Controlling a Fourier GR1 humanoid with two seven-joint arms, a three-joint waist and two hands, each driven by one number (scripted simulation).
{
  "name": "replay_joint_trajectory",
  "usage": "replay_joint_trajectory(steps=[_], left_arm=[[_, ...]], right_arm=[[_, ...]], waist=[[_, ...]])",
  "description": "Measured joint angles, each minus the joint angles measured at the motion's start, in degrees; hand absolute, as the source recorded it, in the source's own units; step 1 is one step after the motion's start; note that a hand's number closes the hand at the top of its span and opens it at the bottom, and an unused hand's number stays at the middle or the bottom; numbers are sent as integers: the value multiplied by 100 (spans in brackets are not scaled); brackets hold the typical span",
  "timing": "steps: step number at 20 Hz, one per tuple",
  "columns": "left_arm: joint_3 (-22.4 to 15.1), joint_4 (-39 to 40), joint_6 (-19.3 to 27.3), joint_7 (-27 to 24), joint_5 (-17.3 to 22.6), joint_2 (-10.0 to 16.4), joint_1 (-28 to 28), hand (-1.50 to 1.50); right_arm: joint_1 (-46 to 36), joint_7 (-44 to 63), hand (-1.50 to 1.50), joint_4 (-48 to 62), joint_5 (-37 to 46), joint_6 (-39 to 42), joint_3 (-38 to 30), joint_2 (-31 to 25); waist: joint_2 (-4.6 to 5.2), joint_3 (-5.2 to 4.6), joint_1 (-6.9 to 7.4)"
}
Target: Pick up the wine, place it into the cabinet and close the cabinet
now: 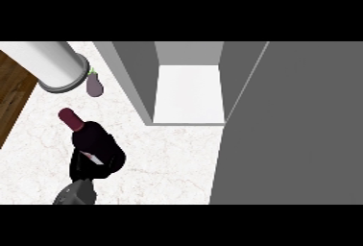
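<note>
The wine bottle (90, 137) is dark with a dark red cap and leans with its neck toward the upper left, over the white marble counter (170, 158). My left hand (99, 162) is curled round the bottle's lower body and hides its base; the grey forearm comes in from the lower left. The grey cabinet (186, 91) stands to the right of the bottle with its white inside showing. Its door (291, 129) is swung open and fills the right side of the view. My right hand does not show.
A large white cylinder with a grey rim (53, 65) lies at the upper left. A purple eggplant (94, 86) sits beside it, just above the bottle's cap. The counter's left edge (16, 120) borders brown wood.
</note>
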Motion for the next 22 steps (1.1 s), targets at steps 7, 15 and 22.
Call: replay_joint_trajectory(steps=[7,15,22], left_arm=[[-951,-1333,349,288,138,-316,667,150],[-2470,-2598,1646,840,787,-391,962,150],[-3477,-3214,2798,1096,1382,-402,972,150]], right_arm=[[-93,26,-150,52,-92,30,-108,28],[-15,48,-150,35,-129,99,-135,2],[-35,-50,-150,145,-235,169,-232,6]], waist=[[-1,0,3],[3,-1,-20],[9,-2,-31]])
